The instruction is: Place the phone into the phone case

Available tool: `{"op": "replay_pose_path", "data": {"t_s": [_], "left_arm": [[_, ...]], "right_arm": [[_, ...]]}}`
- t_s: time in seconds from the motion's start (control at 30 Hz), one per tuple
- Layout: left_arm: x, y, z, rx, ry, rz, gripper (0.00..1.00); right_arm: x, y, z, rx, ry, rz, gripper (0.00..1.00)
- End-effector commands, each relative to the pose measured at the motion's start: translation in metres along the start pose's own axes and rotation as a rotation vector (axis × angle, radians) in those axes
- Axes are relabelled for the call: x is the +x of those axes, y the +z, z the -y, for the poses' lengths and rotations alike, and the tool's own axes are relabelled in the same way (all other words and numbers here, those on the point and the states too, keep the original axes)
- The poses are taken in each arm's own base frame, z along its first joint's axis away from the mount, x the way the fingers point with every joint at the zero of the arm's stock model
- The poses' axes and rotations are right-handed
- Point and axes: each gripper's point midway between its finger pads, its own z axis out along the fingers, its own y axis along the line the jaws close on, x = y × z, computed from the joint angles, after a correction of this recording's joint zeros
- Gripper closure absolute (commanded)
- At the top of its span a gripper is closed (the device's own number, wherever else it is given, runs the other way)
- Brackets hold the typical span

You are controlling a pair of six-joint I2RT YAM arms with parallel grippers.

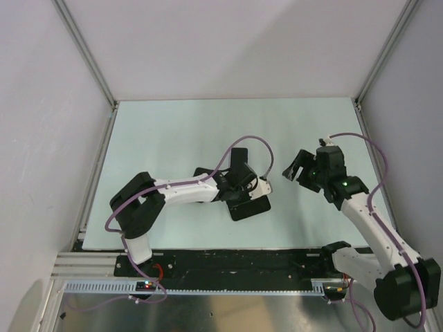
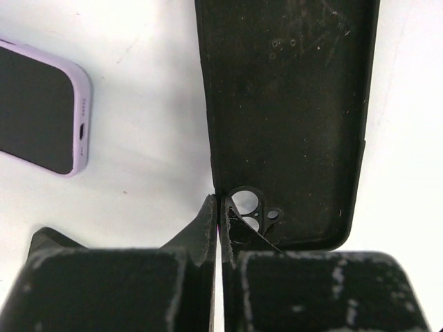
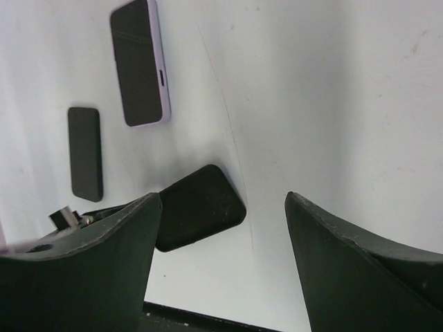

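Note:
The black phone case [image 2: 291, 117] lies open side up, its camera cutout at the corner nearest my left gripper [image 2: 219, 204]. That gripper is shut on the case's side wall right beside the cutout. In the top view the case [image 1: 250, 206] is at the table's middle front, with the left gripper [image 1: 242, 192] over its far edge. The phone [image 2: 38, 111], dark screen up with a lilac rim, lies flat behind the case; it also shows as phone [image 1: 239, 162] and phone [image 3: 138, 62]. My right gripper [image 1: 294, 168] hangs open and empty to the right of the case [image 3: 201, 207].
A small black rectangular object [image 3: 85, 152] lies flat to the left of the phone, partly under the left arm [image 1: 187, 188] in the top view. The pale green mat [image 1: 173, 131] is walled by white panels. A black rail [image 1: 277, 259] runs along the near edge.

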Motion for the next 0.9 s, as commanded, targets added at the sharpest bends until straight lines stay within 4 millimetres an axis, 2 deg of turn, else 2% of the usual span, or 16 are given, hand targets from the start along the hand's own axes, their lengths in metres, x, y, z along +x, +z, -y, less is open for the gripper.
{"op": "replay_pose_path", "data": {"t_s": [0.0,0.2,0.33,0.4,0.47,0.57,0.67,0.77,0.83,0.87], "left_arm": [[-0.003,0.001,0.000,0.026,0.168,0.025,1.00],[-0.001,-0.002,-0.010,0.004,0.211,0.023,0.98],[-0.001,-0.005,-0.021,-0.024,0.233,0.020,0.92],[0.001,-0.006,-0.028,-0.037,0.216,0.018,0.86],[0.000,-0.007,-0.035,-0.053,0.184,0.021,0.76],[-0.006,-0.011,-0.048,-0.096,0.121,0.039,0.68],[-0.014,-0.019,-0.064,-0.149,-0.010,0.066,0.66],[-0.025,-0.041,-0.088,-0.239,-0.256,0.143,0.64],[-0.023,-0.061,-0.114,-0.349,-0.468,0.184,0.58],[-0.017,-0.068,-0.125,-0.406,-0.568,0.195,0.51]], "right_arm": [[0.003,0.023,-0.015,-0.045,-0.007,-0.001,0.23],[0.033,0.056,-0.007,0.005,-0.024,-0.083,0.23],[0.049,0.068,0.000,0.019,-0.016,-0.117,0.23],[0.055,0.070,0.003,0.021,-0.011,-0.126,0.23],[0.060,0.071,0.005,0.023,-0.006,-0.132,0.23],[0.065,0.071,0.009,0.028,0.002,-0.136,0.23],[0.070,0.071,0.013,0.033,0.009,-0.142,0.23],[0.080,0.069,0.015,0.032,0.008,-0.157,0.24],[0.088,0.068,0.016,0.032,-0.002,-0.167,0.24],[0.091,0.068,0.015,0.032,-0.008,-0.168,0.24]]}}
